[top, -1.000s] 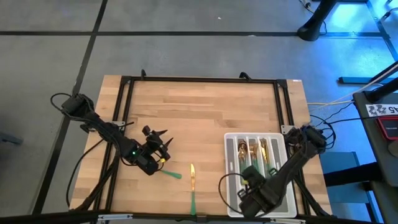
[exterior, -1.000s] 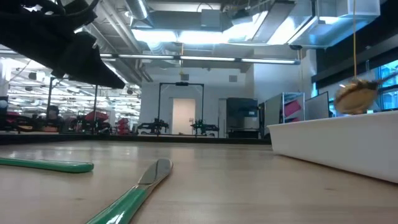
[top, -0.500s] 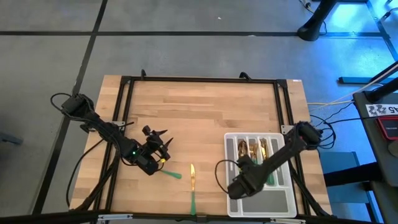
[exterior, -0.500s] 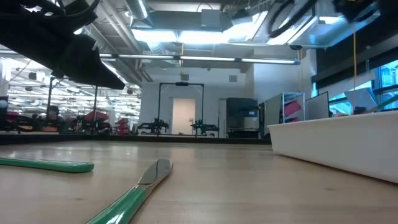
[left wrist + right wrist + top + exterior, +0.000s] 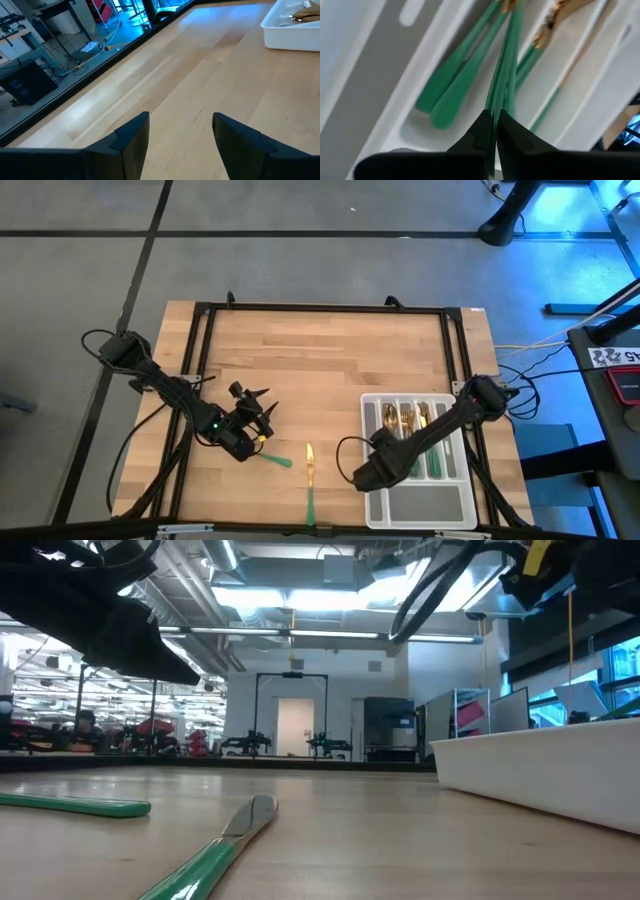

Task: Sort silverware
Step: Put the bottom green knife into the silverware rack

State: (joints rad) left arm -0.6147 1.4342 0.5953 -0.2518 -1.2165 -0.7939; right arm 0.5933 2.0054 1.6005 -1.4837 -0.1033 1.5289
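The silverware has gold heads and green handles. Several pieces lie in the pale divided tray point(image 5: 415, 502). A knife point(image 5: 310, 480) lies on the bare wood left of the tray. Another green-handled piece point(image 5: 277, 459) lies on the wood beside my left gripper point(image 5: 258, 408). That gripper hovers open and empty point(image 5: 180, 135) over the table's left half. My right gripper point(image 5: 495, 125) points steeply down into the tray's left part, shut on a slim green handle. In the high view its own hand point(image 5: 368, 473) hides its fingers. My right gripper pinches a slim green handle point(image 5: 493, 107) between its two fingertips, coming from above and slanting down. The handle runs away from the fingers along a tray compartment, among other green handles. Whether the piece rests on the tray floor I cannot tell.
The tray's white wall point(image 5: 540, 770) rises at the right of the low view. The knife point(image 5: 215, 850) and the other green handle point(image 5: 75, 805) lie flat on the wood in front of it. A black frame point(image 5: 320, 308) rims the table. Bare wood fills the far half.
My right gripper has moved toward the table's far edge across the tray and sunk lower. A gold head that showed above the tray's wall in the low view no longer shows there. The knife and the loose handle have stayed put.
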